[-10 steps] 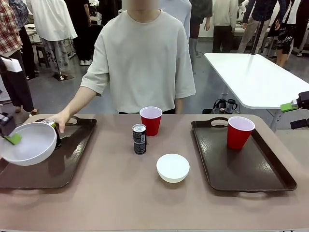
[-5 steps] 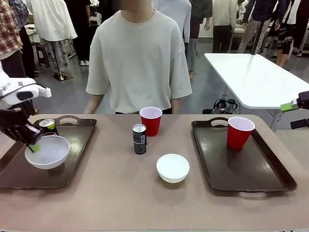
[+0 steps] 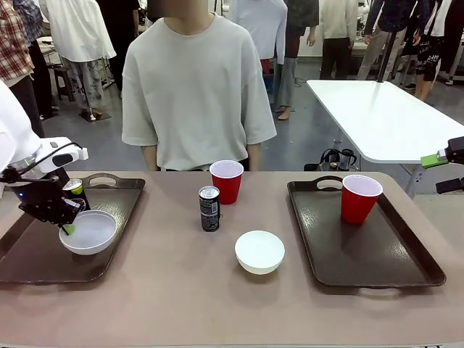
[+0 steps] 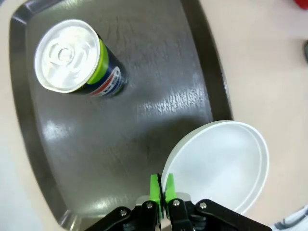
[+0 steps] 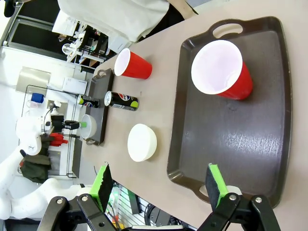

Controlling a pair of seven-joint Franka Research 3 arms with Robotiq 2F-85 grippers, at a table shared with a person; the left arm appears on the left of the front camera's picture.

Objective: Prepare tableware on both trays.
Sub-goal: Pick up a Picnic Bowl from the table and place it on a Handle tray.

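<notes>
Left gripper (image 3: 67, 226) clenched on the rim of a small round white bowl (image 3: 90, 233), at or just above the large dark brown plastic tray (image 3: 32, 270), lower left of the front view.

Released tilted, the bowl could rock into the slim dark Pepsi can (image 4: 77, 60) nearby. The left wrist view shows that thin rim pinch, too small to read in the front view. The right gripper (image 5: 159, 177) gapes empty at the bottom of its wrist view.

Left arm (image 3: 11, 134): white shell, thin black cable (image 3: 45, 153) looped over the wrist housing. Left claw (image 4: 161, 186): black body, green pads (image 4: 154, 185) (silver screw heads (image 4: 173, 203) at the finger bases). Right claw (image 5: 159, 182): same black linkage, green pads. Person (image 3: 196, 94), far side: pale grey-beige short-sleeved T-shirt.
</notes>
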